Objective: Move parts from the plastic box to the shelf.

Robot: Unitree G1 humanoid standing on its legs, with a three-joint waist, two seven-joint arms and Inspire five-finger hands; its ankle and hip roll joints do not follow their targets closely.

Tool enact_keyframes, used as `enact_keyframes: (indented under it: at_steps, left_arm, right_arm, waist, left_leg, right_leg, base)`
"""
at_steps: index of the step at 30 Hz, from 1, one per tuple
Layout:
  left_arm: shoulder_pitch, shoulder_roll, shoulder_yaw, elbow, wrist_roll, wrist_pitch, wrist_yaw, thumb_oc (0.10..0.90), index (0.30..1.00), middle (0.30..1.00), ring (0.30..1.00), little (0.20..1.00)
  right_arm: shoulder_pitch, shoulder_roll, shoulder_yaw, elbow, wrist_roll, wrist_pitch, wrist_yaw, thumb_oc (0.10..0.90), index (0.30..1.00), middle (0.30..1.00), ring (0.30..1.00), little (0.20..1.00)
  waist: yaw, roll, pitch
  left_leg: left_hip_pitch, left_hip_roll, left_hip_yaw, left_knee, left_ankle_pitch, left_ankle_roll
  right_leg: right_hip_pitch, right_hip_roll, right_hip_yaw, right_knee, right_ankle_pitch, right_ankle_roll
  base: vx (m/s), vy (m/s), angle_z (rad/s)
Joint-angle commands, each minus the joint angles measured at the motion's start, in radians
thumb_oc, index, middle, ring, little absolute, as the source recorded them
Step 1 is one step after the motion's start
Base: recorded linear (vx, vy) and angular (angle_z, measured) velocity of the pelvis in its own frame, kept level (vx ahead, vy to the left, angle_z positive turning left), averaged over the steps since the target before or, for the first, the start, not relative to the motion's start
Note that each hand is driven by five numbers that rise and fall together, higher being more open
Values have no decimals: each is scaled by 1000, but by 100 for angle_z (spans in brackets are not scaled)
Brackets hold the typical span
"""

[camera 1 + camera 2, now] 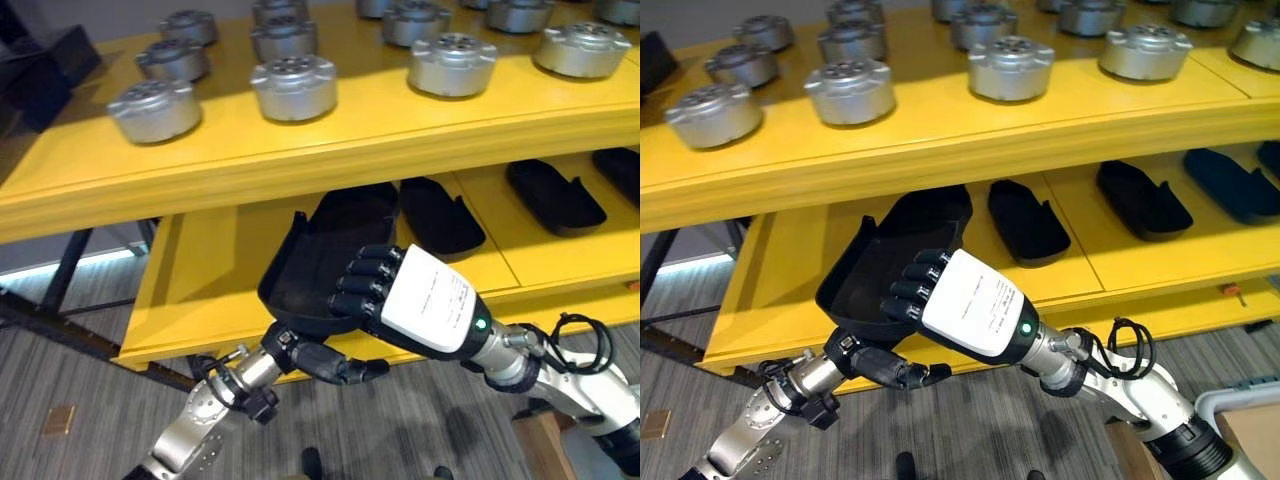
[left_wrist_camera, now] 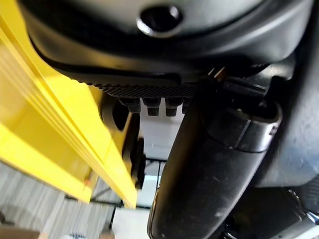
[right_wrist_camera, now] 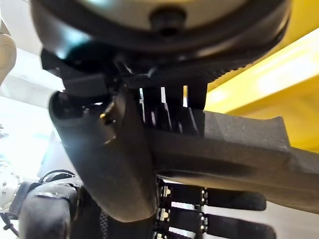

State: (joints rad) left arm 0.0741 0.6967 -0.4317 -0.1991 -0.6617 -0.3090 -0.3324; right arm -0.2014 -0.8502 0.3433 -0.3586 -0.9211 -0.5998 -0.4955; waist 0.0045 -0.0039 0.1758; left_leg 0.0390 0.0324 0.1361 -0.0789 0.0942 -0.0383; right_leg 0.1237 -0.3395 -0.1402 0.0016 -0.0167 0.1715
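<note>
A black tray-shaped part (image 1: 320, 255) is tilted up at the front edge of the lower yellow shelf (image 1: 205, 280), its far end held up off the shelf. My right hand (image 1: 432, 300) reaches over its near rim, fingers curled inside the part. In the right wrist view the part's wall (image 3: 224, 144) sits between the thumb and the fingers (image 3: 214, 199). My left hand (image 1: 322, 362) lies beneath the part's near end, with fairly straight fingers bearing it from below.
Four more black parts (image 1: 440, 215) (image 1: 555, 195) (image 1: 620, 170) lie to the right on the lower shelf. The upper yellow shelf (image 1: 350, 140) overhangs it and carries several round silver metal parts (image 1: 293, 87). Bare shelf lies left of the held part.
</note>
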Motion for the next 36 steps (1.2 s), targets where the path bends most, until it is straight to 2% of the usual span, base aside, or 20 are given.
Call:
enact_keyframes:
  at_steps: [1, 4, 7, 8, 9, 15, 20, 23, 25, 26, 28, 29, 30, 32, 34, 35, 36]
  left_arm:
    - [5, -27, 96, -116, -39, -132, 7, 900, 1000, 1000, 1000, 1000]
    - [41, -10, 132, -115, -48, -140, 13, 900, 1000, 1000, 1000, 1000]
    - [46, -8, 137, -115, -48, -140, 15, 900, 1000, 1000, 1000, 1000]
    - [87, 2, 180, -106, -41, -150, 29, 900, 1000, 1000, 1000, 1000]
    - [97, 4, 194, -107, -39, -149, 34, 900, 1000, 1000, 1000, 1000]
    - [125, 7, 228, -89, -12, -151, 67, 900, 1000, 1000, 1000, 1000]
    - [132, 8, 231, -69, -10, -179, 58, 900, 1000, 1000, 1000, 1000]
    - [126, 3, 224, -56, -2, -189, 37, 900, 1000, 1000, 1000, 1000]
    - [130, -16, 223, -56, -6, -187, 7, 900, 1000, 1000, 1000, 1000]
    - [132, -17, 222, -56, -3, -188, 6, 900, 1000, 1000, 1000, 1000]
    - [126, -21, 210, -51, 0, -190, -7, 900, 1000, 1000, 1000, 1000]
    - [105, -25, 195, -54, -3, -179, -14, 900, 1000, 1000, 1000, 1000]
    - [98, -25, 189, -56, -5, -178, -9, 900, 1000, 1000, 1000, 1000]
    - [84, -25, 187, -53, -15, -179, 0, 900, 1000, 1000, 1000, 1000]
    - [64, -35, 181, -55, -22, -165, 1, 900, 1000, 1000, 1000, 1000]
    - [43, -54, 161, -55, -6, -148, 3, 900, 1000, 1000, 1000, 1000]
    - [38, -55, 154, -55, -7, -148, 3, 900, 1000, 1000, 1000, 1000]
  right_arm:
    - [-60, -14, -37, -113, 99, 77, -55, 400, 300, 300, 300, 300]
    - [-58, -22, -33, -114, 115, 100, -40, 400, 300, 300, 300, 300]
    - [-59, -22, -29, -111, 114, 102, -41, 400, 300, 300, 300, 300]
    - [-65, -29, -17, -82, 113, 108, -43, 400, 300, 300, 300, 300]
    - [-71, -32, -9, -75, 113, 116, -42, 400, 300, 300, 300, 300]
    - [-104, -37, 23, -4, 105, 120, -26, 400, 300, 300, 300, 300]
    - [-164, -38, 68, 74, 76, 128, -29, 400, 300, 300, 300, 300]
    - [-193, -30, 77, 131, 48, 146, -33, 400, 300, 300, 300, 300]
    - [-213, -1, 82, 169, 29, 161, -25, 400, 300, 300, 300, 300]
    - [-215, 0, 83, 170, 28, 163, -24, 400, 300, 300, 300, 300]
    - [-228, 5, 89, 173, 34, 189, -12, 400, 300, 300, 300, 300]
    - [-239, 4, 93, 173, 43, 210, 0, 400, 300, 300, 300, 300]
    - [-243, -1, 96, 176, 50, 212, 1, 400, 300, 300, 300, 300]
    - [-247, -10, 101, 176, 59, 202, -2, 400, 300, 300, 300, 300]
    - [-248, -13, 108, 174, 57, 199, 3, 400, 300, 300, 300, 300]
    - [-249, -15, 112, 194, 57, 191, 2, 400, 300, 300, 300, 300]
    - [-247, -19, 110, 199, 57, 187, 0, 400, 300, 300, 300, 300]
  waist:
    - [-9, 28, -86]
    - [19, 20, -88]
    - [21, 19, -89]
    - [59, 10, -92]
    - [68, 7, -94]
    - [111, -7, -93]
    - [136, -15, -89]
    - [154, -18, -82]
    - [164, -15, -63]
    - [163, -14, -62]
    - [150, -11, -49]
    - [127, -11, -46]
    - [119, -11, -46]
    - [108, -16, -45]
    - [97, -24, -44]
    - [75, -25, -50]
    - [69, -25, -53]
  left_leg:
    - [36, 83, 5, 21, -54, -1]
    - [37, 72, -1, 9, -54, 5]
    - [37, 70, -2, 8, -54, 7]
    - [32, 56, -8, 3, -60, 16]
    - [24, 52, -12, 2, -59, 19]
    - [12, 23, -28, 10, -67, 35]
    - [3, 4, -25, 21, -77, 49]
    - [-13, -25, -35, 48, -91, 79]
    - [-10, -41, -19, 70, -105, 104]
    - [-9, -43, -19, 69, -105, 107]
    - [3, -48, -28, 58, -108, 116]
    - [6, -50, -48, 52, -108, 114]
    - [6, -48, -51, 50, -108, 108]
    - [12, -48, -45, 44, -108, 94]
    - [16, -56, -43, 46, -115, 85]
    - [24, -68, -64, 46, -120, 83]
    - [24, -71, -70, 46, -122, 83]
  right_leg:
    - [-41, 143, -14, 44, 13, -60]
    - [-31, 127, -41, 26, 26, -45]
    - [-29, 125, -45, 23, 28, -43]
    - [-16, 109, -71, 7, 38, -30]
    - [-17, 104, -79, 1, 43, -26]
    - [-8, 75, -110, -10, 60, -6]
    - [-6, 50, -131, -3, 71, 3]
    - [-17, 28, -145, 86, 53, -11]
    - [-59, 5, -175, 240, 71, -21]
    - [-67, 11, -171, 262, 70, -22]
    - [-114, 66, -131, 321, 50, -30]
    - [-145, 143, -91, 299, 19, -42]
    - [-150, 171, -84, 274, 3, -46]
    - [-142, 210, -89, 206, -6, -57]
    - [-128, 238, -78, 117, 12, -66]
    - [-126, 270, 2, 45, 48, -76]
    - [-124, 277, 25, 32, 53, -79]
  base:
    - [4, 240, 24]
    - [-5, 125, 19]
    - [-6, 60, 16]
    - [-26, 182, 8]
    - [-29, 197, 11]
    - [-4, 128, 24]
    - [4, 145, 14]
    - [31, 263, 39]
    - [44, 208, 33]
    - [35, 143, 6]
    - [33, 46, -8]
    - [49, -20, -7]
    - [53, -44, 16]
    - [52, -54, 35]
    - [126, -87, 20]
    - [165, -85, 25]
    - [144, -64, 27]
